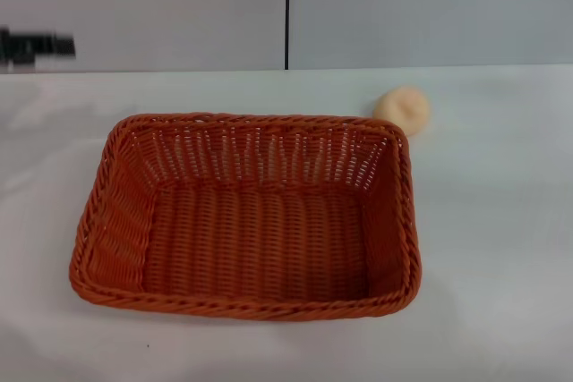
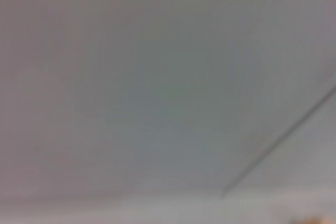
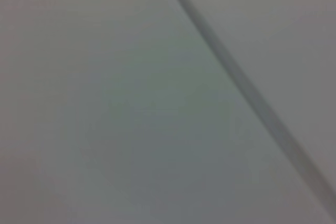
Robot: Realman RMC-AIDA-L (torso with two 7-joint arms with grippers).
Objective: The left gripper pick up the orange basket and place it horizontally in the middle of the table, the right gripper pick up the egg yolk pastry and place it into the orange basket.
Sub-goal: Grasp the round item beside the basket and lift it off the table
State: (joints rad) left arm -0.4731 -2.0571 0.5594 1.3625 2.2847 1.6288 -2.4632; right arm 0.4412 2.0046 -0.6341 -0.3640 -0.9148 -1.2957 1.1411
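Head view first. Saw a large rectangular orange-brown woven wicker basket (image 1: 242, 308) sitting lengthwise roughly mid-way across the plain white smooth table (image 1: 501, 248), empty inside. Spotted the small round pale peach-cream egg yolk pastry (image 1: 402, 110) just behind the basket's far right corner, close enough that touching or not couldn't be called. Made out a dark smeared shape at the far left edge, probably the slim black left gripper (image 1: 36, 46), well apart from the basket (open or closed? couldn't tell). Found no trace of the right gripper anywhere. Got nothing from either wrist view but grey wall and a dark seam, plus a strip of table and an orange blur at the left one's bottom edge.

Reckoned the basket half looked done, pastry not yet picked.

Worried mostly about that tight spot: coming down beside the braided rim could clip the basket and shove it off centre, or nudge the round bun into rolling away. Squeezing too hard would probably squash it too.

Read no brands, labels or writing.
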